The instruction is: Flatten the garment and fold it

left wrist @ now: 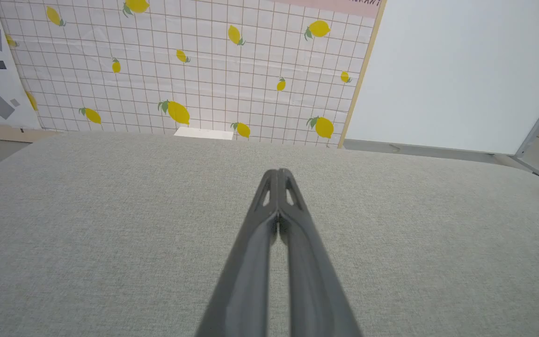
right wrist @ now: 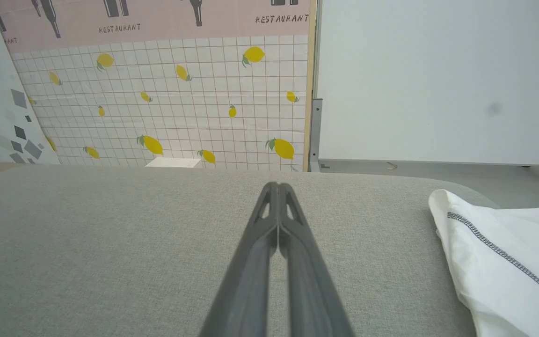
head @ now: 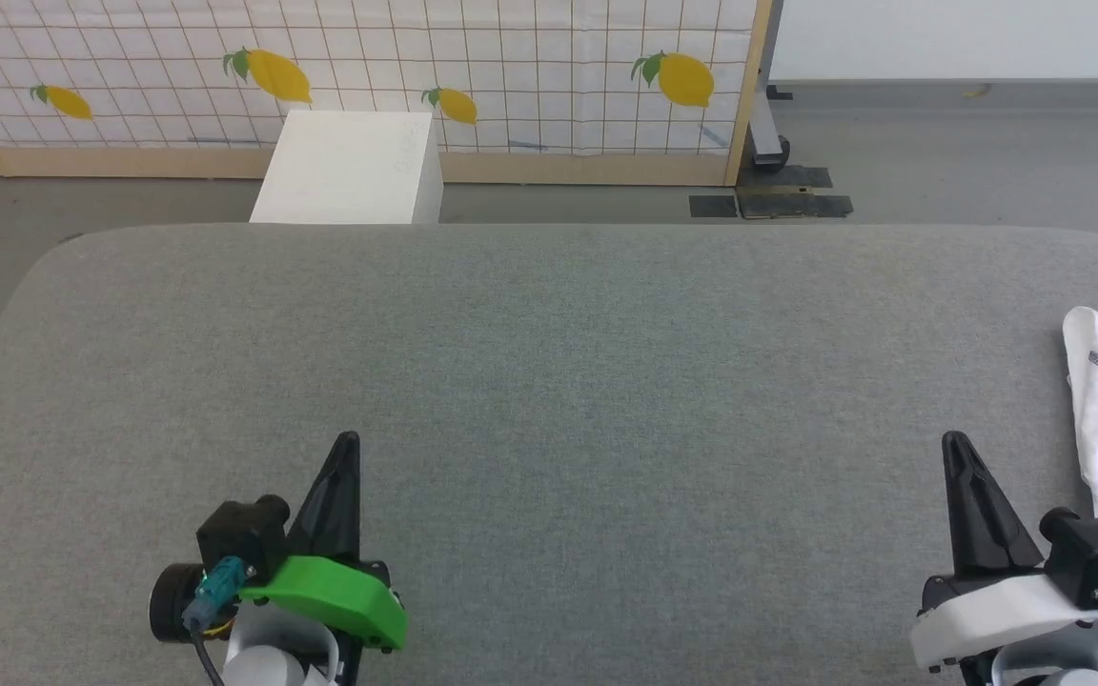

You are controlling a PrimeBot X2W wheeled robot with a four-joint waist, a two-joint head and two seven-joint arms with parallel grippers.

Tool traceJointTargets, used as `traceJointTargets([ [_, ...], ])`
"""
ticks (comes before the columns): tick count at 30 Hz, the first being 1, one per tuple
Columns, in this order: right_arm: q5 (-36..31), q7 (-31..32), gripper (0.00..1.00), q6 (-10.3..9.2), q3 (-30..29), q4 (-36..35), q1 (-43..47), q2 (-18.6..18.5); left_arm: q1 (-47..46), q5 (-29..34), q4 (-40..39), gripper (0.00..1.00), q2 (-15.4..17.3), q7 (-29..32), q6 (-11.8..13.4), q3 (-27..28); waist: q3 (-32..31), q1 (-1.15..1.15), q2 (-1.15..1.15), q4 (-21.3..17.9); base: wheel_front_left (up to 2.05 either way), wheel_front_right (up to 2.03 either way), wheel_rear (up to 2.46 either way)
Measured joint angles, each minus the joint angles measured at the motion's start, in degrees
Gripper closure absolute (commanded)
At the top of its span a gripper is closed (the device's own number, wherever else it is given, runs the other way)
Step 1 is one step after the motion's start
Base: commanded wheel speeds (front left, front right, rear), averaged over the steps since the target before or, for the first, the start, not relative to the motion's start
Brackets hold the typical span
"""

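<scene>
Near left: I see the left gripper (head: 348,442) over the grey fabric-covered table (head: 549,343). Its two dark fingers (left wrist: 251,267) are pressed together tip to tip and grip nothing. The tips point toward the far edge. They do not touch the table.

Far left of centre: a white box (head: 349,171) stands on the floor just past the table's far edge. Behind it runs a wood-framed screen (head: 530,67) printed with a grid and yellow lemons. Dark floor patches (head: 768,204) lie near the foot of its right post.

Near right: the right gripper (head: 955,440) sits level with the left one and well apart from it. Its fingers (right wrist: 307,281) are likewise fully closed and empty, pointing far.

Right edge: the garment (right wrist: 494,262) lies folded on the table, just to the right of the right gripper and clear of its fingers. It is white, with a line of dark zigzag stitching along one seam. The edge of the picture cuts off its right part.
</scene>
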Motion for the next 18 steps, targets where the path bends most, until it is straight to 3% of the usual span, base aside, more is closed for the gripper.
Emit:
traceJointTargets([
  [18, -0.4, 1.5, 1.0, 0.0, 0.8, -0.4, 0.0, 0.0, 0.1, 1.9, -2.0, 1.0, 0.0, 2.3, 0.8, 0.7, 0.0, 0.0, 0.0, 0.0, 0.0, 0.0, 0.0],
])
